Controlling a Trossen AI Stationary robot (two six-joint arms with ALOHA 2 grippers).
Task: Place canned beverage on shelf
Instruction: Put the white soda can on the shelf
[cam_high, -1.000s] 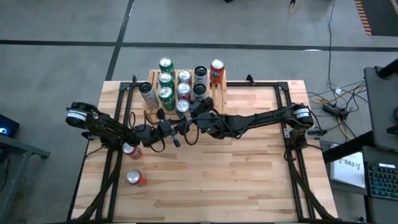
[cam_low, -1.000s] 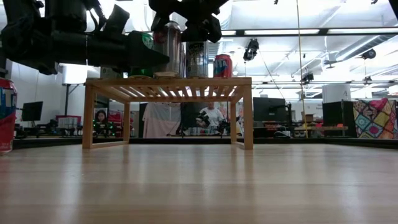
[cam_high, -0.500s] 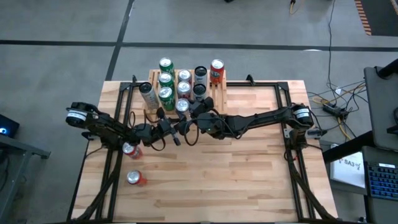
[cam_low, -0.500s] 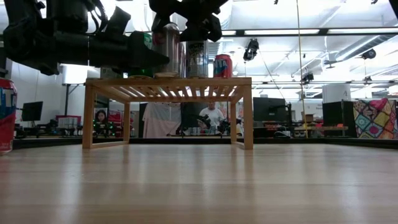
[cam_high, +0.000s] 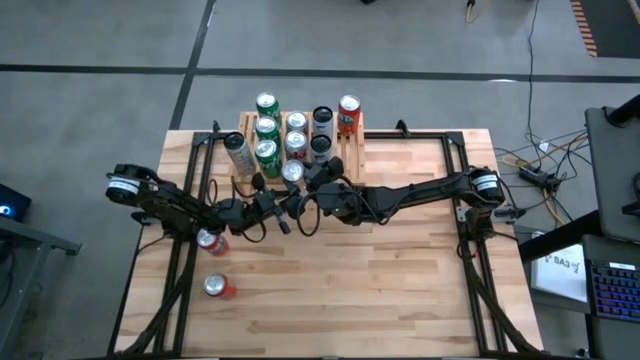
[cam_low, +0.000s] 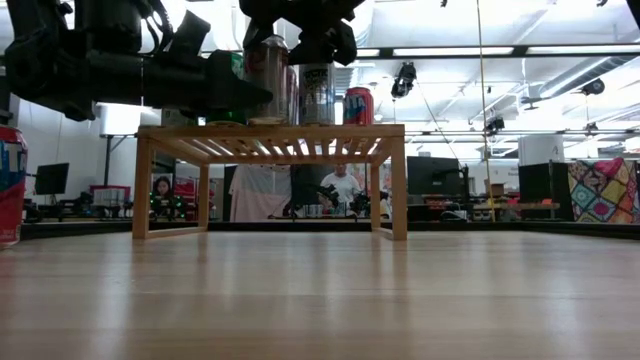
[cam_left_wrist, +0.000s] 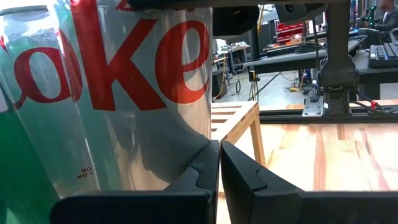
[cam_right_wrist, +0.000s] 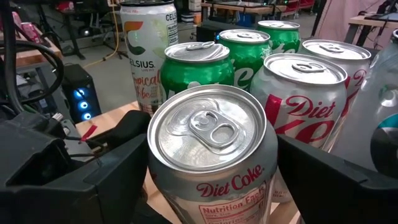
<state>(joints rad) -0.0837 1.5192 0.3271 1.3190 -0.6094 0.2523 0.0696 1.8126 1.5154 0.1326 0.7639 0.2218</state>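
Plank table (cam_high: 400, 280) under can-laden shelf (cam_low: 270, 135) (two loose cans (cam_high: 214, 263) aside)

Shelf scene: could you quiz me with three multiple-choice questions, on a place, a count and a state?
1. Where is the Diet Coke can that sits between the fingers of the right gripper? A floor; B shelf, among other cans; C bare tabletop.
2. How many loose cans are on the tabletop? A none; B two; C five.
3. The left gripper is: A shut, empty; B holding a can; C wide open.
Answers: B, neighbours crowd it; B, the high view shows a pair; A, its fingers meet.
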